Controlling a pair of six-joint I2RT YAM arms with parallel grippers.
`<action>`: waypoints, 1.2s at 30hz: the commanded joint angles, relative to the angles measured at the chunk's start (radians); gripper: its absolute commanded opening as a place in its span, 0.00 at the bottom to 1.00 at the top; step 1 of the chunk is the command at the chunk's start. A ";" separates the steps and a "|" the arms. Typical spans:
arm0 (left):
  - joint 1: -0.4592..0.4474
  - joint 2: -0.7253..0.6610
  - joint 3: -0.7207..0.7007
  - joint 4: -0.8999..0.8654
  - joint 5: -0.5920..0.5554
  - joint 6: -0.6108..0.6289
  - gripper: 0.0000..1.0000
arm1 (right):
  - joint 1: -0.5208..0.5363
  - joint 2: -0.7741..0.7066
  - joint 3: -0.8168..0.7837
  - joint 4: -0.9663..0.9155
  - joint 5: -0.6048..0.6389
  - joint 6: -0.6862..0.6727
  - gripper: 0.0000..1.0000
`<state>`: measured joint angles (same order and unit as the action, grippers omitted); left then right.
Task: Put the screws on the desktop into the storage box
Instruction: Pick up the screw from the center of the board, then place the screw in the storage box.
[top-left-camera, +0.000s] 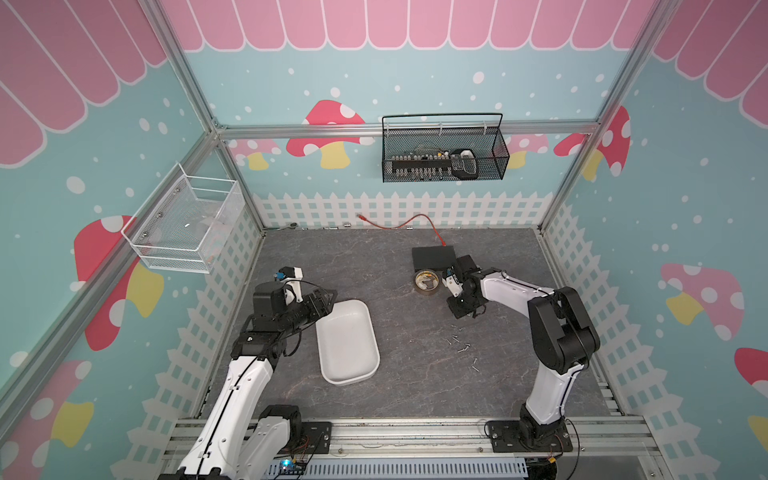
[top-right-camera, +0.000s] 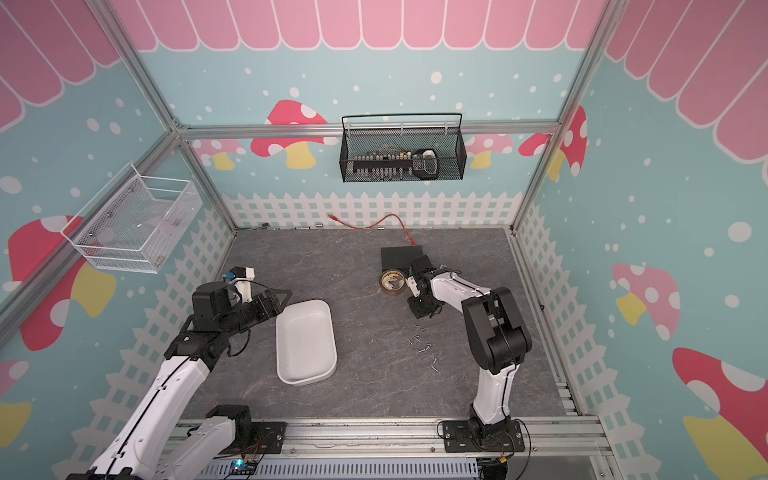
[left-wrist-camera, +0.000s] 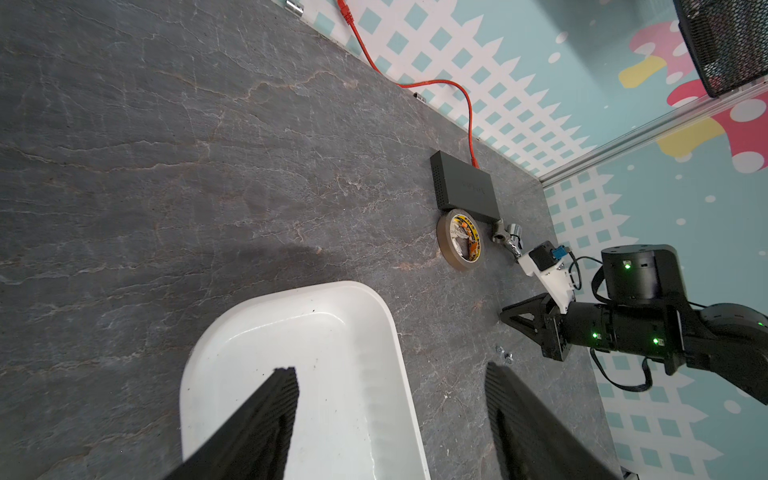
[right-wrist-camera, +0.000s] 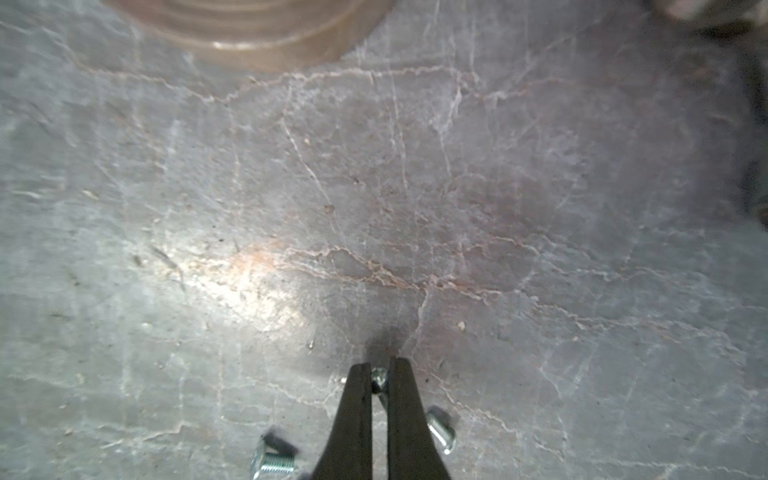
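We see our left gripper (top-left-camera: 326, 300) hanging by the far left corner of the storage box (top-left-camera: 348, 345), its jaws wide apart with nothing between them. The box lies empty on the surface (top-left-camera: 374, 270). To its right, well apart, the screws (top-left-camera: 459, 343) lie scattered. At their far edge our right gripper (right-wrist-camera: 379, 368) is pinched together on a screw (right-wrist-camera: 378, 377), with two others just beside its tips.
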<state>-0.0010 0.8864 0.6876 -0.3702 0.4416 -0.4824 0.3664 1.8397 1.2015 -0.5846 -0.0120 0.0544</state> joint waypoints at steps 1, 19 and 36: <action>-0.004 0.000 -0.011 -0.011 -0.006 0.011 0.76 | 0.006 -0.117 0.016 0.015 -0.142 0.027 0.00; -0.002 -0.026 0.033 -0.082 -0.227 -0.047 0.99 | 0.511 -0.076 0.058 0.408 -0.476 0.360 0.00; -0.134 -0.121 0.043 -0.049 -0.157 0.013 0.78 | 0.481 -0.262 0.069 0.327 -0.168 0.245 0.61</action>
<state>-0.0784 0.7685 0.6910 -0.4335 0.2630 -0.4931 0.9226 1.7657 1.3220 -0.2459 -0.2852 0.3500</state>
